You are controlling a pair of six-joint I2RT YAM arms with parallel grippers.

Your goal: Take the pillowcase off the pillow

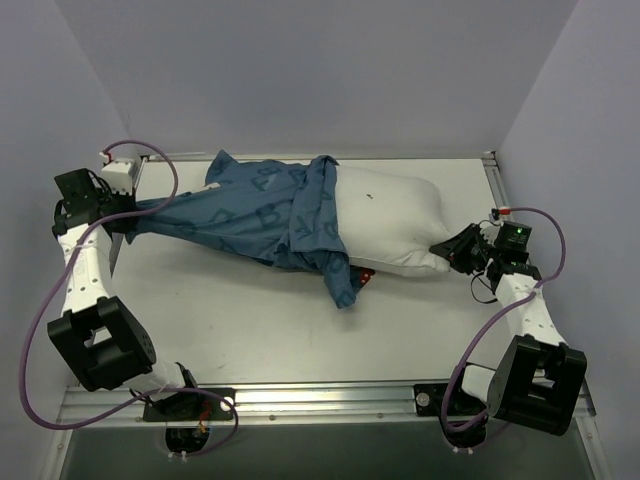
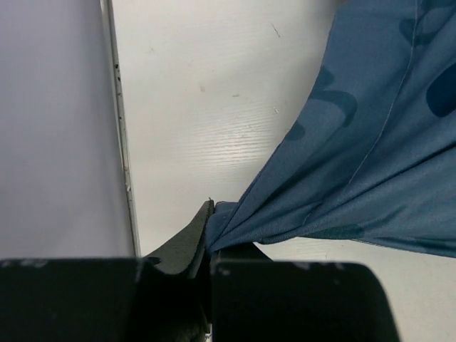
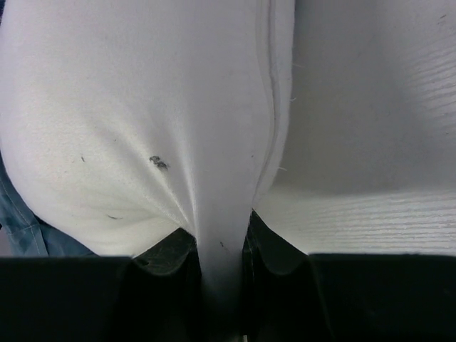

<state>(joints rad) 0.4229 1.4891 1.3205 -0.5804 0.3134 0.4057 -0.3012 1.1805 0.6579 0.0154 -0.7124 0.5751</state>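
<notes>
White tabletop point(image 1: 230, 325): left pincer point(image 2: 209, 236) clamps pillowcase point(image 1: 240, 215) end, right pincer point(image 3: 221, 246) pinches pillow point(image 1: 390, 215) corner; opposed anchors, seemingly taut.

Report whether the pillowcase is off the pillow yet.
Partly off: the pillowcase bunches over the left end, the pillow bare on the right.

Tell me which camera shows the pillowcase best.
The top external view: it shows the whole pillowcase, stretched from the left end effector and partly off the pillow. The left wrist view shows only its pinched corner; the right wrist, a blue sliver at lower left.
</notes>
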